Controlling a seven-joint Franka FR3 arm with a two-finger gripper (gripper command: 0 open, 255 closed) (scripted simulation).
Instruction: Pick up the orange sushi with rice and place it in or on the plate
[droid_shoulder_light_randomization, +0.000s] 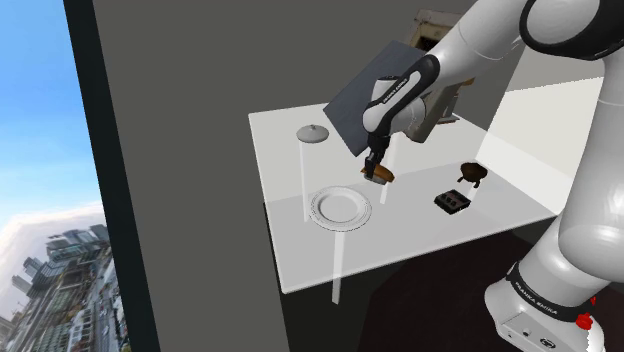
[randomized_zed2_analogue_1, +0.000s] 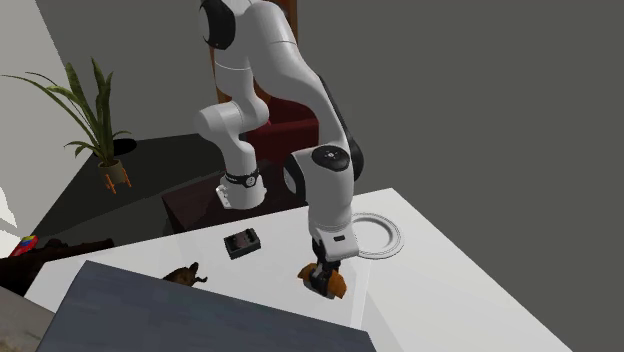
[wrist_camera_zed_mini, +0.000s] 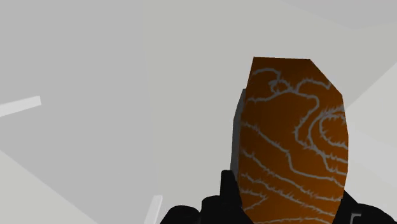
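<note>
1. Sushi (wrist_camera_zed_mini: 292, 146): orange with pale wavy streaks and a grey-white layer down one side. Sits clasped between the black fingers (wrist_camera_zed_mini: 222, 191) of the gripper (droid_shoulder_light_randomization: 374, 168), its length crosswise to them.
2. Gripper: clenched on the sushi, pointing down at the white table (droid_shoulder_light_randomization: 280, 170). Cannot tell whether the sushi touches the top or hangs just off it.
3. Arm (droid_shoulder_light_randomization: 560, 250): white with dark joints. Reaches in over one long edge of the table and bends down to the gripper.
4. Place of the sushi: over the table's inner part, just beside the plate (droid_shoulder_light_randomization: 318, 200) but not on it, on the side away from the table's edge at the shoulder view's left.
5. Plate: white, round, ridged rim, nothing on it. Lies flat close to that edge, toward its corner with the arm-side edge.
6. Slab (droid_shoulder_light_randomization: 350, 105): dark blue-grey, flat-topped. Lies beyond the sushi from the plate, toward the table edge opposite the arm.
7. Black box (droid_shoulder_light_randomization: 453, 201): small, flat. Lies close to the arm-side edge, well apart from the sushi.
8. Brown figure (droid_shoulder_light_randomization: 471, 173): dark and small. Stands between the black box and the slab, apart from both.
9. Disc (droid_shoulder_light_randomization: 314, 133): grey. Sits near the far corner at the shoulder view's left.
10. Plant (randomized_zed2_analogue_1: 95, 120): green and leafy, on a small stand on the floor, well away from the table.
</note>
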